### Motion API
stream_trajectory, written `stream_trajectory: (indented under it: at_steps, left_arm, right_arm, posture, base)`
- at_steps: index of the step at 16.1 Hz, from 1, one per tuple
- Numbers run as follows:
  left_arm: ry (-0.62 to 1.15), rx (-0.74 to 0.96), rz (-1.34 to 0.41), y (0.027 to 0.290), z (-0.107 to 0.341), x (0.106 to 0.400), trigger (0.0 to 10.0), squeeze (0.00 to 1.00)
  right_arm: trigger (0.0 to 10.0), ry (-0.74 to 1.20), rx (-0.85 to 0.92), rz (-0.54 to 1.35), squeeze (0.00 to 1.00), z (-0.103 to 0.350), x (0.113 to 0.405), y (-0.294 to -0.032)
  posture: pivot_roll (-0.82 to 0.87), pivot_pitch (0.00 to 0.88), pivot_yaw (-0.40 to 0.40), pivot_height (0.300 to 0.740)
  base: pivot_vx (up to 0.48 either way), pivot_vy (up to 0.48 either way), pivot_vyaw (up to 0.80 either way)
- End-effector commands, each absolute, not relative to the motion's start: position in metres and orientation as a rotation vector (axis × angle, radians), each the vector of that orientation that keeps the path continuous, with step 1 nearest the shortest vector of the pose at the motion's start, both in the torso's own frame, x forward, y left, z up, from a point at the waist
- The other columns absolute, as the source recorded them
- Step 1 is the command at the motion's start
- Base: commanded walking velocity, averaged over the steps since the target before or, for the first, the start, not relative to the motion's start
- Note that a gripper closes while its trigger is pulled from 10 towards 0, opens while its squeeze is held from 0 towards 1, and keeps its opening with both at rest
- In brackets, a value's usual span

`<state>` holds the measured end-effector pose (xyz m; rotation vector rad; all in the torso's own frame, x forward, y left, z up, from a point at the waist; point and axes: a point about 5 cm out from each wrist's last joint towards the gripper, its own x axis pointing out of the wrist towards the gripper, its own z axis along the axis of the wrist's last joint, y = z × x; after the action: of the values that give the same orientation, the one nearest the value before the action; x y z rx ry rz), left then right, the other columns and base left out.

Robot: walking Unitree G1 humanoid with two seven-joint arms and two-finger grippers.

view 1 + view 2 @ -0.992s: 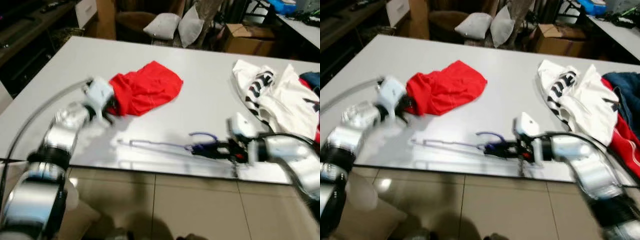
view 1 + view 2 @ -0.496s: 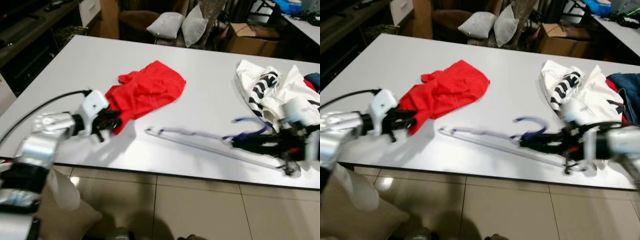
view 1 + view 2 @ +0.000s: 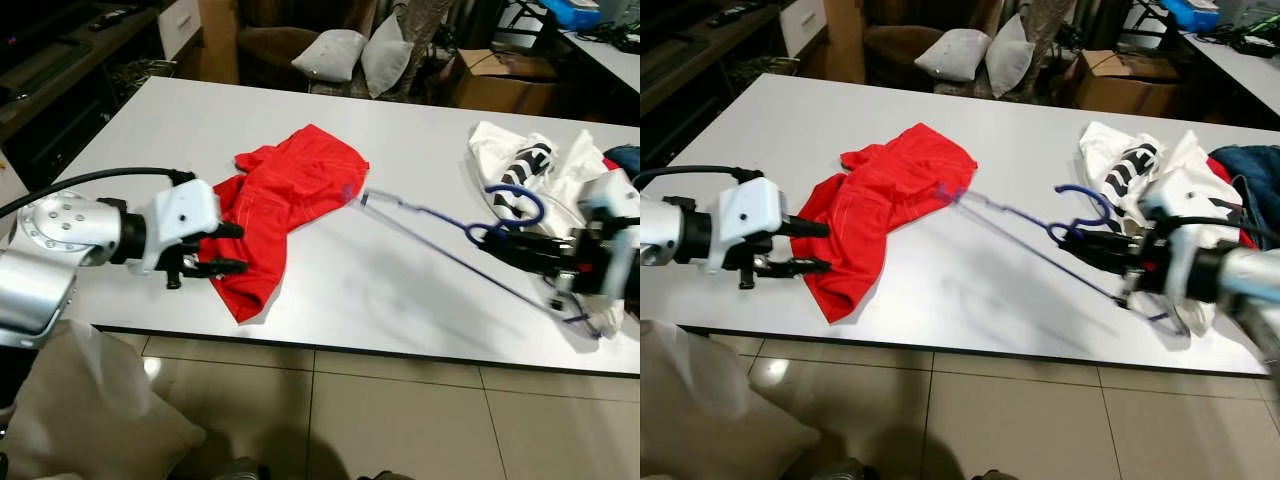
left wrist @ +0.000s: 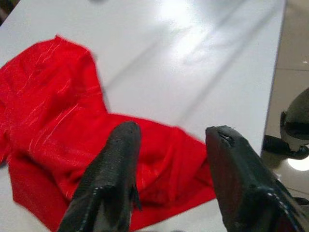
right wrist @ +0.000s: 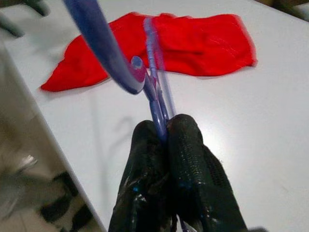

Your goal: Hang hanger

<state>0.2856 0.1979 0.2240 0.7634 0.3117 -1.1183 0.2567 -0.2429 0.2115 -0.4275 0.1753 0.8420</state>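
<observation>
Over on the right side of the worktop (image 3: pixel 330 150), the hanger (image 3: pixel 440 235) has come up off the surface! A second ago it was already held near the front edge; the right tool (image 3: pixel 1118 252) still has it pinched at the neck just under the blue hook, fingers clamped tight together on the wire, and the long frame is held in the air, its far tip not touching the red garment (image 3: pixel 285 195). On the other side, the left tool (image 3: pixel 222 248) has pushed in over the garment's near corner, its fingers (image 4: pixel 113 174) spread wide with red cloth lying between them, nothing gripped yet. The right arm has moved away to the right. My read: the hanger is being carried away to the right while the left side readies to hold the fabric. White and striped clothes (image 3: pixel 540 180) sit behind the right arm.
</observation>
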Motion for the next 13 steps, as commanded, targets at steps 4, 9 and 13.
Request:
stream_trajectory:
  at_steps: [4,9,13]
  left_arm:
    - [-0.005,0.46,-0.964,0.165,0.25,0.31,10.0,1.0]
    - [-0.085,-0.037,-0.599,0.125,0.206,0.322,10.0,0.42]
    - [0.001,-0.03,-0.473,0.122,0.164,0.314,10.0,0.42]
  right_arm:
    - [10.0,0.098,-0.299,0.587,0.0,0.208,0.272,-0.227]
    - [10.0,0.034,-0.146,0.176,0.0,0.186,0.269,-0.196]
    - [10.0,0.067,-0.102,0.155,0.0,0.168,0.252,-0.169]
  posture:
    - [-0.09,0.0,-0.034,0.74]
    - [-0.12,0.0,-0.009,0.74]
    - [-0.16,0.0,-0.019,0.74]
  base:
    - [0.0,0.0,0.0]
    - [0.0,0.0,0.0]
    - [0.0,-0.36,0.0]
